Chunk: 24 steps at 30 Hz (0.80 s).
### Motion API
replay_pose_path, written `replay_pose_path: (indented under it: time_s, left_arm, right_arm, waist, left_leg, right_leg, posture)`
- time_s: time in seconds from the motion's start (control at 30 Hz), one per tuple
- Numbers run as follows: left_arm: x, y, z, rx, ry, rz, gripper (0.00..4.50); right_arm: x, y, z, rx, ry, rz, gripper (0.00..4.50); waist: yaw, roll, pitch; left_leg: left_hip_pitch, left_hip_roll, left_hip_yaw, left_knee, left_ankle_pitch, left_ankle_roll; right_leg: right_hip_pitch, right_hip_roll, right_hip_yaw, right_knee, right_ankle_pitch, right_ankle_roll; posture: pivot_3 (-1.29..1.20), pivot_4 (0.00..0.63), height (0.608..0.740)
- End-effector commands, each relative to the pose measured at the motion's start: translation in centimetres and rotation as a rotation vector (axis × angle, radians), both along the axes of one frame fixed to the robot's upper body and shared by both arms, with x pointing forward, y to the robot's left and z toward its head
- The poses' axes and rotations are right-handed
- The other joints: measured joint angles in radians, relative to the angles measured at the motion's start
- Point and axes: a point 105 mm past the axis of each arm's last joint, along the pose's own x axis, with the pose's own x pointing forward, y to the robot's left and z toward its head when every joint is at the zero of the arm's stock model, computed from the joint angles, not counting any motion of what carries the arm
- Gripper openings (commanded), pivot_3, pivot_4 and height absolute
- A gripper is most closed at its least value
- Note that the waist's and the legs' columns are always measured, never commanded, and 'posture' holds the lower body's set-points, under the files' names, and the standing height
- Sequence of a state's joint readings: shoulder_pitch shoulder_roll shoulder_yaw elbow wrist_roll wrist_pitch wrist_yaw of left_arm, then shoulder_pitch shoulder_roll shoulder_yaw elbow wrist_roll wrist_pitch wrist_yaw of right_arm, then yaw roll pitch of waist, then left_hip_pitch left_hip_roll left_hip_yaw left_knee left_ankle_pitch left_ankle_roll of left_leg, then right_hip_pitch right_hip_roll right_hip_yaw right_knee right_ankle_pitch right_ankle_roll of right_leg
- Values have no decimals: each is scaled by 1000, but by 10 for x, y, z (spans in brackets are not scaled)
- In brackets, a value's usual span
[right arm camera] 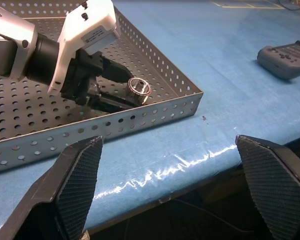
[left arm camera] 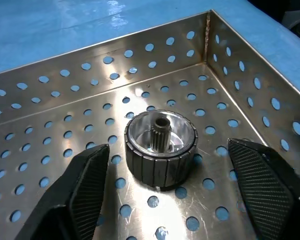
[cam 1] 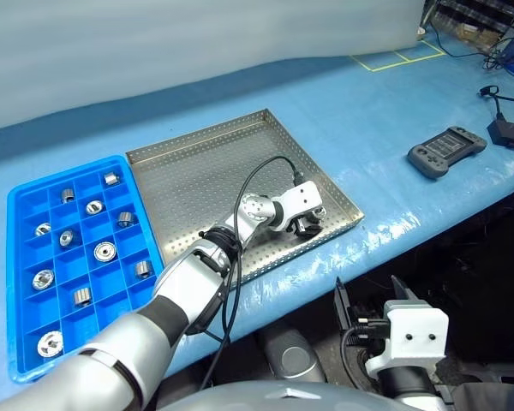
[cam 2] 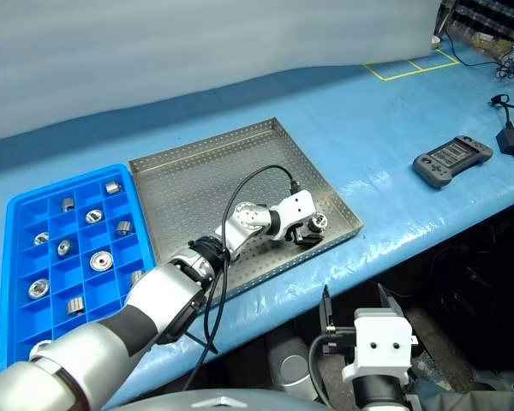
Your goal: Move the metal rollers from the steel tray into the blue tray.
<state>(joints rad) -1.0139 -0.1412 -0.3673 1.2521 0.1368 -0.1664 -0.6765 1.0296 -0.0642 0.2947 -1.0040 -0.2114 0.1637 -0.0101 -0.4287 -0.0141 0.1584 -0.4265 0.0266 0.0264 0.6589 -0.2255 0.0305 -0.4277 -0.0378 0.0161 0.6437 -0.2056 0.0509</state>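
Near the steel tray's (cam 1: 188, 171) right front corner, one metal roller (left arm camera: 161, 148) stands between the left gripper's (left arm camera: 175, 185) spread fingers, untouched. Beyond the table's front edge, the right gripper's (right arm camera: 182, 185) fingers stand wide apart, empty.

Workshop bench — blue mat (cam 1: 385, 94), parts trays, taped tabletop.

1 metal roller (left arm camera: 161, 148) left in the steel tray (cam 1: 188, 171).
It stands upright near the tray's lower-right corner; others fill the blue tray (cam 1: 21, 193) at left.
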Motion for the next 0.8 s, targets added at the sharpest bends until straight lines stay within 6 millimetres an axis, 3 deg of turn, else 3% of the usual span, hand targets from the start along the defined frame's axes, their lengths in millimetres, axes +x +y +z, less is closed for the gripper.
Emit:
replay_pose_path:
  time_s: [0.03, 0.1, 0.37, 0.53, 0.67, 0.8]
  left_arm:
    - [-70, -95, 20, -176, 68, -207, 2256]
    - [-70, -95, 20, -181, 77, -207, 1668]
    - [-70, -90, 21, -179, 80, -240, 1643]
    - [-55, -78, 45, -286, 54, -242, 1643]
    - [-31, -59, 78, -431, 8, -170, 1643]
    - [-19, -38, 98, -500, -45, -132, 1643]
  right_arm:
    - [1, 0, 13, -11, -43, 4, 4500]
    - [1, 1, 13, -14, -43, 3, 4500]
    - [3, 1, 13, -20, -41, 5, 4500]
    - [10, 4, 14, -9, -48, 42, 4500]
    - [23, 10, 13, -11, -45, 127, 4500]
    - [39, 16, 16, -20, -53, 217, 4500]
  waist:
    - [-1, 0, 0]
    - [-3, 0, 0]
    - [-23, 0, 0]
    - [-19, 0, 0]
    - [-3, -1, 0]
    - [45, -1, 0]
  left_leg:
    - [0, 0, 0, 0, 0, 0]
    - [0, 0, 0, 0, 0, 0]
    - [0, 0, 0, 0, 0, 0]
    - [0, 0, 1, 0, 0, 1]
    - [1, -1, 2, 0, 1, 1]
    - [2, -1, 3, 0, 1, 2]
  right_leg:
    - [0, 0, 0, 0, 0, 0]
    - [0, 0, 0, 0, 0, 0]
    - [0, -1, 0, 0, 0, 0]
    - [0, -1, 0, 1, 0, 0]
    - [0, -2, 0, 1, 2, 4]
    - [0, -2, 1, 1, 3, 5]
  posture:
    - [-529, 150, 740]
    - [-529, 150, 740]
    - [-507, 150, 740]
    - [-446, 150, 740]
    - [-357, 150, 740]
    - [-287, 150, 740]
